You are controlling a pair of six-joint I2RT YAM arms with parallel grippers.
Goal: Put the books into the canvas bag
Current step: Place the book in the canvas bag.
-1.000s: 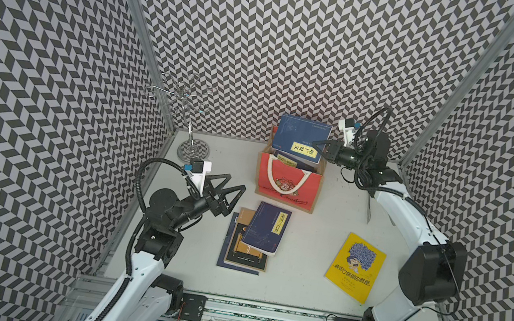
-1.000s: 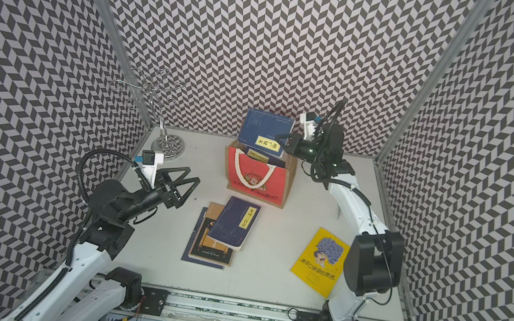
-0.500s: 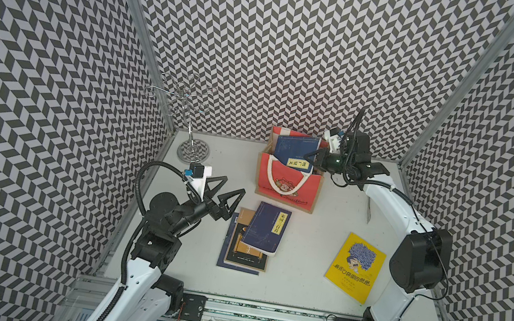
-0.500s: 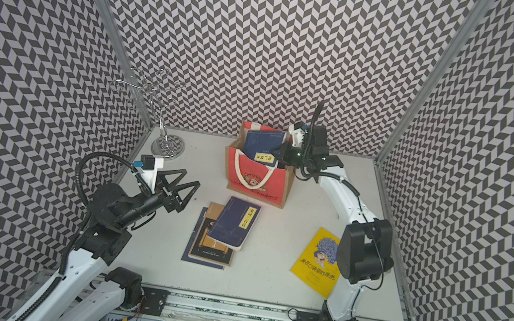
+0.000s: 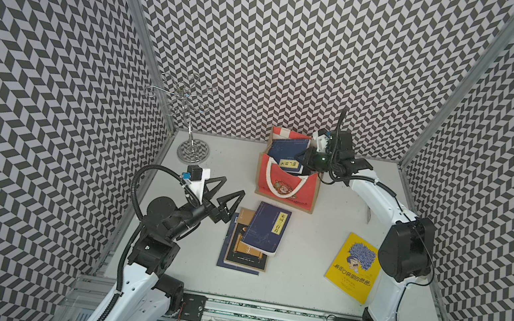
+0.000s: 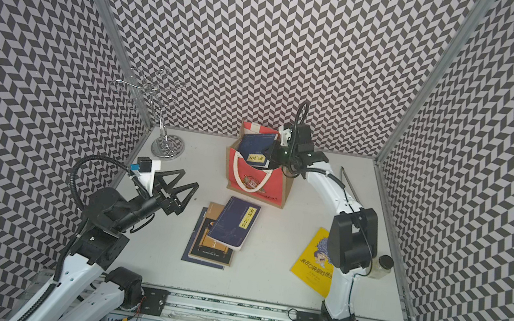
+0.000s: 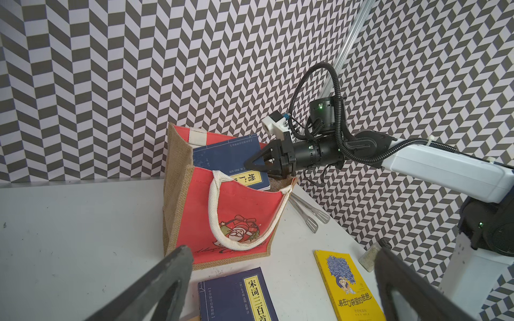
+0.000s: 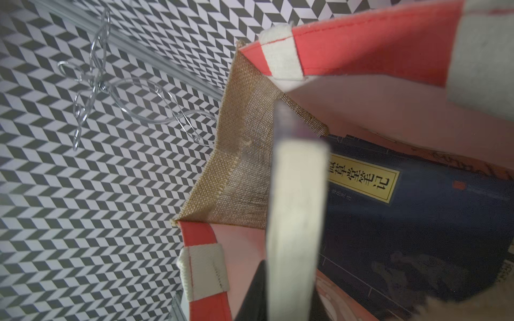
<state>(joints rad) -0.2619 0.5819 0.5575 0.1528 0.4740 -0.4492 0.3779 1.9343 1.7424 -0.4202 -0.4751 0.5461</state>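
Six books showed. Two were in the single canvas bag (image 5: 293,188): a navy book (image 5: 287,148) leaning out of its mouth and an inner navy book (image 8: 417,222). A stack (image 5: 267,227) of three lay on the desk (image 5: 311,247), and one yellow book (image 5: 352,269) lay apart. The right pincer (image 7: 251,166) stood narrow at the leaning book's edge; whether it gripped could not be told. The left pincer (image 5: 234,186) hung wide open beside the stack. The desk was white, walled by black-and-white chevron panels.

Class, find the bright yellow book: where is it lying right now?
In both top views the yellow book lies flat on the table's right side, beside the right arm, apart from the book stack and the canvas bag.
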